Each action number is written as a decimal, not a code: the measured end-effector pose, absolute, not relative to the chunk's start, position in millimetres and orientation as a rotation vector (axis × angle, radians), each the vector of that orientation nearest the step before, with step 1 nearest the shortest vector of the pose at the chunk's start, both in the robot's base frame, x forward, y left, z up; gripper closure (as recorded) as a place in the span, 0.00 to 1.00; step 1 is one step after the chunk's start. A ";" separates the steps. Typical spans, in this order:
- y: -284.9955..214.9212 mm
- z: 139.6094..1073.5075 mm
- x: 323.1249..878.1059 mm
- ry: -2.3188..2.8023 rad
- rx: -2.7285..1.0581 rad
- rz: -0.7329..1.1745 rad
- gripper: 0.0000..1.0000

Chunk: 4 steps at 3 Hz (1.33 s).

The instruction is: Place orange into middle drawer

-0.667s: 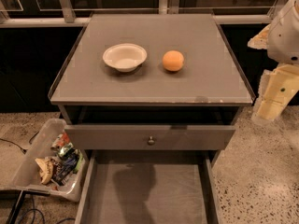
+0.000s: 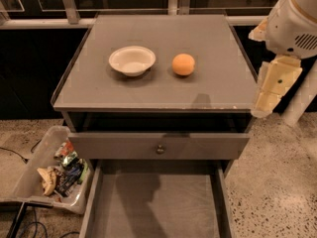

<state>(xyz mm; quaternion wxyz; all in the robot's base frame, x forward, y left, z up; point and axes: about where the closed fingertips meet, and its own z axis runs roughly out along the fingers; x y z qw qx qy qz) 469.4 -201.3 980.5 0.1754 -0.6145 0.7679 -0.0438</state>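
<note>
Only the white robot arm (image 2: 297, 24) has shifted, nudging toward the cabinet's right edge

one small round orange (image 2: 183, 64) sits on the flat gray cabinet top (image 2: 158, 90), just right of one cream-white shallow bowl (image 2: 132, 60), not grabbed yet; one wide shallow gray middle drawer (image 2: 158, 205) is pulled out below, waiting for it imo; cream gripper (image 2: 275, 86) hangs off the right side, well apart from the fruit; it's open

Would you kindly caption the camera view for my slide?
Orange beside white bowl on cabinet top; middle drawer open below; end effector hovering off the right edge.
</note>
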 end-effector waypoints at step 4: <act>-160.7 978.3 550.2 1.974 -1.494 0.262 0.00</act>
